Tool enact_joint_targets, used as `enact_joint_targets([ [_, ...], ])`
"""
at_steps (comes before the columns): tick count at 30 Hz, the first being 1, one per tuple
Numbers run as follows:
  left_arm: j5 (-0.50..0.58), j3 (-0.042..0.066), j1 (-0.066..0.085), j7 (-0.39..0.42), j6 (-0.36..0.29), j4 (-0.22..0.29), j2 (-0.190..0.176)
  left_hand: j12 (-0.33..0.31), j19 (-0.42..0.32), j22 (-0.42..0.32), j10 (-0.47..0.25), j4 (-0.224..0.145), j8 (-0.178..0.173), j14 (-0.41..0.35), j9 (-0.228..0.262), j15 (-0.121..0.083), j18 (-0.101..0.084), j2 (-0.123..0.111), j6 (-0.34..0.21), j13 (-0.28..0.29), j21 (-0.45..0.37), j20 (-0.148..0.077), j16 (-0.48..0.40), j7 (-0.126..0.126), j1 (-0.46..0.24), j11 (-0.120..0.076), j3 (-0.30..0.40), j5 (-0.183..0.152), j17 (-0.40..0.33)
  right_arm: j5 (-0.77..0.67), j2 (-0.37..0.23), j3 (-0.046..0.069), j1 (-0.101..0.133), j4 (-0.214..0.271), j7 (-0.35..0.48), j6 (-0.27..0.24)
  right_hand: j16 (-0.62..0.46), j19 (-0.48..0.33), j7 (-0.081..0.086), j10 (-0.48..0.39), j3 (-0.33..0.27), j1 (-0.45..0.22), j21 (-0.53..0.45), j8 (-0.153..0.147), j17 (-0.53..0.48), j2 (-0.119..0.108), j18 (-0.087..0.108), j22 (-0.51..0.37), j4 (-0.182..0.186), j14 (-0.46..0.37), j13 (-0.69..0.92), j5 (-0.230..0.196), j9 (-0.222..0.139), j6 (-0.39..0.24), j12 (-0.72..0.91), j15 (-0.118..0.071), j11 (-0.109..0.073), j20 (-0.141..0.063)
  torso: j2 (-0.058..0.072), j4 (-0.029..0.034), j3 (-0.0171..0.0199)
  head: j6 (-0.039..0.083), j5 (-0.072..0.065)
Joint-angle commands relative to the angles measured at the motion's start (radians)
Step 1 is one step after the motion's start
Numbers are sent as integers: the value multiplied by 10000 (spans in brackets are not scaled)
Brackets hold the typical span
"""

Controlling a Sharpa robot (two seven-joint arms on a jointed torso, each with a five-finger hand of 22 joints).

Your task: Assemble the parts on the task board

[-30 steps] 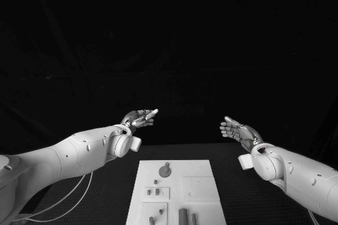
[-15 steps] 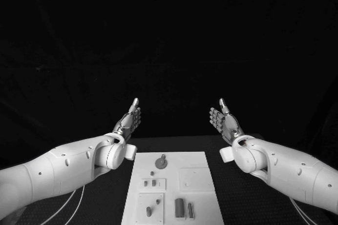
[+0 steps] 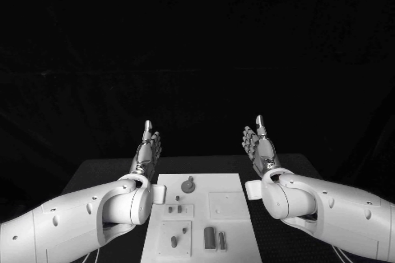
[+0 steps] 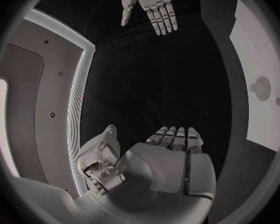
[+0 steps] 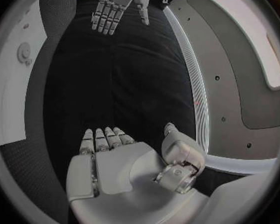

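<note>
The white task board [image 3: 224, 183] lies in the middle of the black table. On it sit a round grey part with a knob [image 3: 189, 186], two small parts [image 3: 175, 209] in a recess, and two upright cylinders [image 3: 214, 238] near the front. My left hand [image 3: 149, 146] and right hand [image 3: 260, 142] are raised above the board's far end, one on each side, fingers straight and apart, holding nothing. The left wrist view has my left hand [image 4: 171, 154], the right hand [image 4: 149, 5] opposite, and the board [image 4: 258, 45]. The right wrist view has my right hand [image 5: 112, 159], the left hand [image 5: 118, 5] and the board [image 5: 12, 94].
The black table [image 3: 99, 172] reaches out on both sides of the board, with its far edge just behind the hands. My white forearms [image 3: 82, 223] flank the board's near half. Behind the table is dark.
The right hand has moved inward and the left hand outward. The hands have turned upright, and the left hand's fingers have gone from loosely bent to straight. The board's parts have not moved.
</note>
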Motion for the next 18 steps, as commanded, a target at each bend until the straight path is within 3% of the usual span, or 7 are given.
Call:
enact_joint_targets([
  [1,206,35,-26,570,-907,149,-24,-66,-36,-10,-53,-47,-66,-36,-11,-1,-157,-3,-51,-9,-48,1,-69,2,-72,0,-11,-47,-9,610,-102,-20,-23,302,624,-1272,-34,-53,0,-37,-44,-58,-35,-35,-9,1,-68,-8,0,-45,-9,-69,-9,-44,-67,-3,1,-1,1,12,-5,0,-2],
  [18,206,35,-26,570,-908,150,-24,-66,-36,-10,-53,-47,-66,-36,-11,-1,-157,-3,-51,-9,-48,1,-69,2,-72,0,-11,-47,-9,656,-146,-34,-31,422,655,-1380,-34,-53,0,-37,-44,-58,-35,-35,-9,1,-68,-8,0,-45,-9,-69,-9,-44,-67,-3,1,-1,1,12,-5,0,-2],
])
